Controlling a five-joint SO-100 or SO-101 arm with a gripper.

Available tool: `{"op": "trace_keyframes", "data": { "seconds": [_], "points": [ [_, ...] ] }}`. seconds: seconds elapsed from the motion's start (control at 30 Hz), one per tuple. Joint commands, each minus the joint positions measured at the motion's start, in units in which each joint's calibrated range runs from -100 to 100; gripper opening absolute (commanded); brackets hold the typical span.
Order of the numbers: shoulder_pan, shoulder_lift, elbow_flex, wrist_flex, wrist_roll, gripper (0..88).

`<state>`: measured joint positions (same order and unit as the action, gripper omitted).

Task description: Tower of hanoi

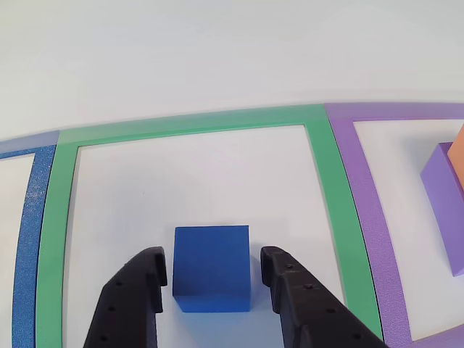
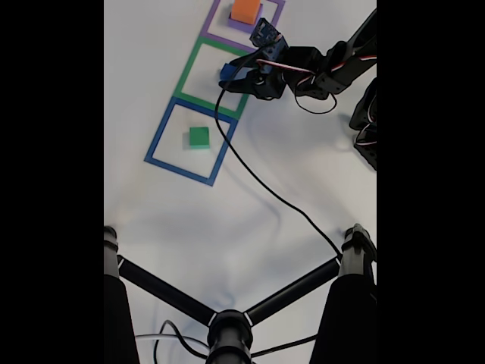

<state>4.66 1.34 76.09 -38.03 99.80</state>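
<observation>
End effector [image 1: 211, 279] open, jaws straddling blue cube [image 1: 212, 268], not touching. Cube sits centred between fingers. Advise: close evenly, squeeze foam lightly, lift straight up.

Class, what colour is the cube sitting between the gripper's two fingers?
Blue: the cube shows best in the other view.

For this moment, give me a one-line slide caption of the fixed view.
Tool open around the blue cube in the green tape square; green block in blue square, orange block beyond.

Bright, even light, soft shadows; fixed view slightly blurry with black side bars.
</observation>
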Motion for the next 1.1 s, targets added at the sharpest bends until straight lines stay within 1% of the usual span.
{"op": "trace_keyframes", "data": {
  "seconds": [0.0, 0.3, 0.43, 0.57, 0.77, 1.07],
  "points": [
    [-0.8, -0.5, -0.9, -1.5, 0.2, 7.6],
    [-1.4, -0.7, -0.5, -1.4, 0.2, 4.4],
    [-1.7, -1.7, -0.9, -1.2, 0.2, 4.4],
    [-1.8, -6.8, -0.6, 2.6, 0.2, 4.7],
    [-1.9, -21.3, -3.7, 20.7, 0.2, 4.6],
    [-3.5, -38.0, -19.9, 55.9, 0.2, 4.5]
  ]
}}
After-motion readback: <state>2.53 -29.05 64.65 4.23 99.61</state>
